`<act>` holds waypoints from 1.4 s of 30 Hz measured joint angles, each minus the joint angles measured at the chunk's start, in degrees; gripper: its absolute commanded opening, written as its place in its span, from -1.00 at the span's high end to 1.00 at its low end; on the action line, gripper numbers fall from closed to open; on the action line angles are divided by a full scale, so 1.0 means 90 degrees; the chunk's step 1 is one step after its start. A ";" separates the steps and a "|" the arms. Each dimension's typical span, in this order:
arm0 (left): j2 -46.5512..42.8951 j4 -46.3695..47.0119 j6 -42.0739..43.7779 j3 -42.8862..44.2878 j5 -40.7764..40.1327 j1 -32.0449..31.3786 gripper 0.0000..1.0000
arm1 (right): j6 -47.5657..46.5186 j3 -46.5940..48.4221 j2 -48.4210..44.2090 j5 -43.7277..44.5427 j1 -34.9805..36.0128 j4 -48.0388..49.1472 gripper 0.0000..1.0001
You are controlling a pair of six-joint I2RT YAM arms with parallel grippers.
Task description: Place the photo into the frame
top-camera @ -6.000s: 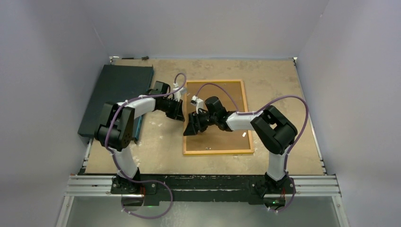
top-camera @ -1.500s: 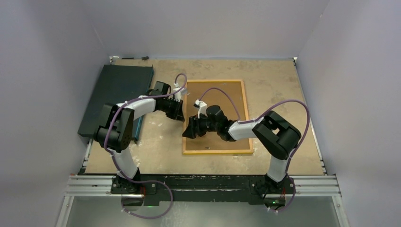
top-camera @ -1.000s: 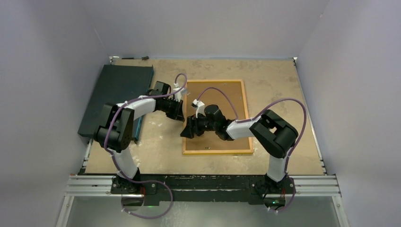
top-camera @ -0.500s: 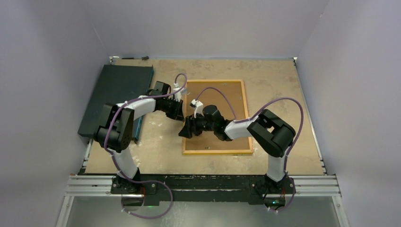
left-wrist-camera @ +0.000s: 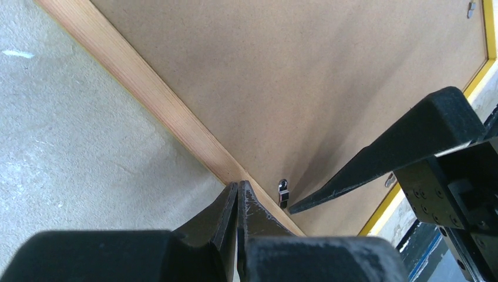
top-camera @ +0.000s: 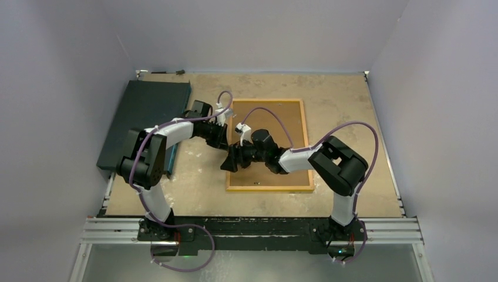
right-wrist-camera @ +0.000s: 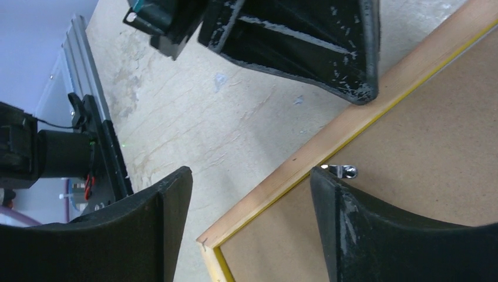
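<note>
Table (top-camera: 352, 106): tan, worn surface with pale walls on three sides; everything below lies or works on it.
Dark slab (top-camera: 147, 117): flat at the far left of the table, well apart from the frame.
Frame (top-camera: 267, 189): lies flat near the middle of the table with its wood-toned back up. A thin yellow line shows along the inner edge of its rails.
Backing board (top-camera: 282, 117): plain brown, sitting inside the frame and filling the opening.
Left arm (top-camera: 170, 130): reaches from the left toward the frame's left rail.
Right arm (top-camera: 299, 155): folds back across the frame, wrist over the board, pointing at the same left rail.
Left gripper (left-wrist-camera: 238, 188): jaws pressed together with nothing between them. The tips are down at the left rail and seem to touch the wood.
Right gripper (right-wrist-camera: 249, 176): jaws spread wide and holding nothing. It straddles the left rail, with one finger over bare table and the other over the board.
Metal tab (right-wrist-camera: 342, 171): small and silvery, on the board just inside the left rail and just beside the right gripper's inner finger.
</note>
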 measured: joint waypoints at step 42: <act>0.0988 -0.0367 0.0238 0.1224 -0.0107 -0.0221 1.00 | -0.0942 -0.0736 -0.2676 -0.0214 -0.0782 -0.3779 -0.42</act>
